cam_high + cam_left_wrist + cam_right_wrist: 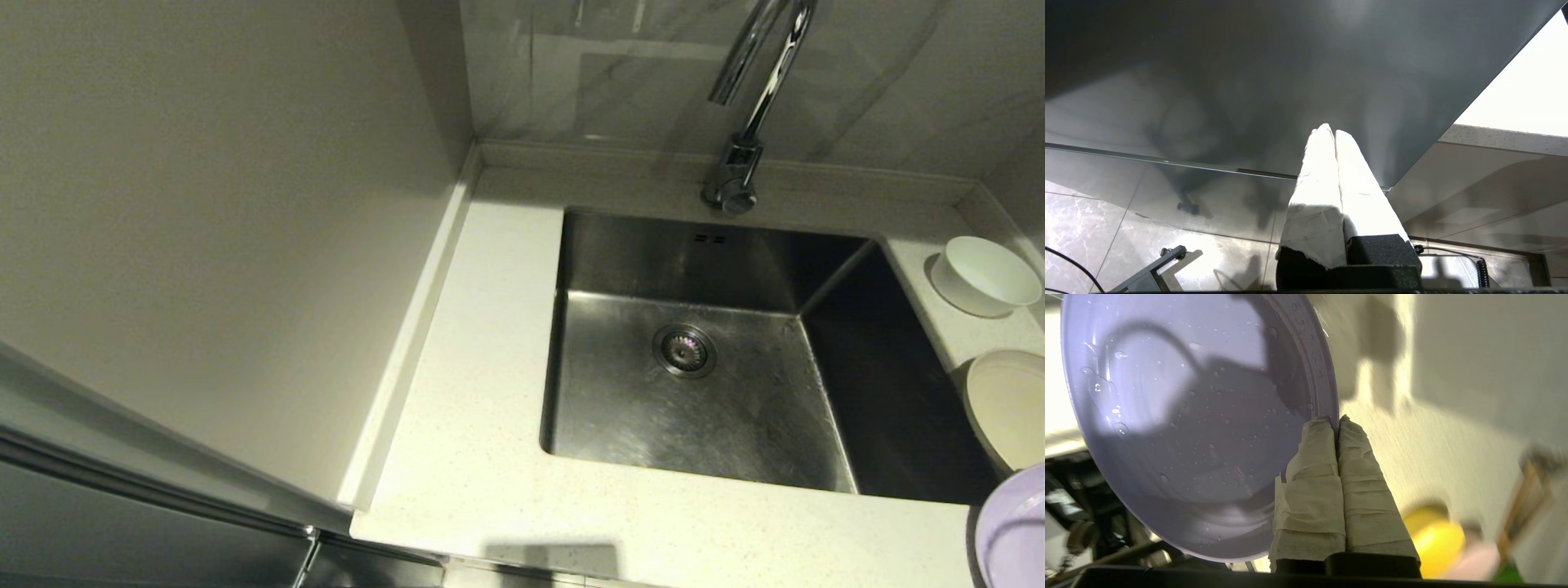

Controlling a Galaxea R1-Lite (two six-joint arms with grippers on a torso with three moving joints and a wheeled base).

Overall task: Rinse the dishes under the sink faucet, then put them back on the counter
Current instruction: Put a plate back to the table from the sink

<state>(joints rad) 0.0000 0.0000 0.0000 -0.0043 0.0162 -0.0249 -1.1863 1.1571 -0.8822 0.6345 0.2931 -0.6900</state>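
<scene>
The right gripper [1336, 418] is pinching the wet purple plate [1200, 416] by its rim, near the counter's [506, 457] front right corner. The left gripper [1333, 130], pressed together, is hanging below.

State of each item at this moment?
lavender plate: wet with droplets, gripped by its rim
right gripper: shut on the plate's rim
left gripper: shut, empty, parked below the counter
white bowl: upright on counter
cream plate: on counter
sink: no dishes inside
faucet: no water visible
</scene>
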